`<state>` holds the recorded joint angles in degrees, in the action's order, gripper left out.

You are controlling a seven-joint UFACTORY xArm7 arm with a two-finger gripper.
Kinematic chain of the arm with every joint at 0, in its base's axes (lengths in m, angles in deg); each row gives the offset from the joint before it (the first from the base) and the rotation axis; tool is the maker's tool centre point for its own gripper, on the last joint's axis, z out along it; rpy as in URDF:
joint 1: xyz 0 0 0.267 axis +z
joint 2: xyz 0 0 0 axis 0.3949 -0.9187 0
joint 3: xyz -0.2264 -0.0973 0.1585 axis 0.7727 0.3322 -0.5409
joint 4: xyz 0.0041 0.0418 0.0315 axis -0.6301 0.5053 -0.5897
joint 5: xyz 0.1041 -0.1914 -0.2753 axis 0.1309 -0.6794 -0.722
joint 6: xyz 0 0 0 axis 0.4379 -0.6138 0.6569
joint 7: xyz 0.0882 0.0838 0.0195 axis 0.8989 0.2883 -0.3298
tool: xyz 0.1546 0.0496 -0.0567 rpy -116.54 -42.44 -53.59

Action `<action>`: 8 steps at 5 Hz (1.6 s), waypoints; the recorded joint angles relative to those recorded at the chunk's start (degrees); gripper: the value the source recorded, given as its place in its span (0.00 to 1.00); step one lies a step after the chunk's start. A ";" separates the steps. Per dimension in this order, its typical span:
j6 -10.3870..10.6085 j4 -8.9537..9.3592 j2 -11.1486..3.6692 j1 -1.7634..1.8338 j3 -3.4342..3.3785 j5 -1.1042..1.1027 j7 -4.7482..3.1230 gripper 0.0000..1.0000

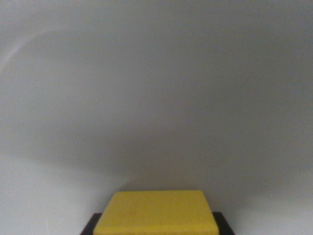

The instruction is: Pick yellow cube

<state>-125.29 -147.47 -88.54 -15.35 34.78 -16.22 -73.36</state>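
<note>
Only two small black slivers of the end effector (156, 226) show at the bottom edge of the wrist view, matte and dark, flat-edged, without visible screws, cables or markings.

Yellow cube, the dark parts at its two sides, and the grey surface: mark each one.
yellow cube (156, 213), wrist view, middle of its top face.
dark parts (222, 224), wrist view, the piece at the cube's right edge; a gripper finger, perhaps.
grey surface (156, 88), wrist view, bare area above the cube.
</note>
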 joint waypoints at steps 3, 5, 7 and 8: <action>-0.71 -0.49 0.22 -0.01 -0.02 0.04 0.00 1.00; -1.78 -1.24 0.55 -0.02 -0.06 0.10 -0.01 1.00; -3.18 -2.22 0.98 -0.03 -0.11 0.19 -0.01 1.00; -4.85 -3.38 1.49 -0.04 -0.17 0.28 -0.01 1.00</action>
<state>-130.15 -150.86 -87.05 -15.39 34.61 -15.94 -73.37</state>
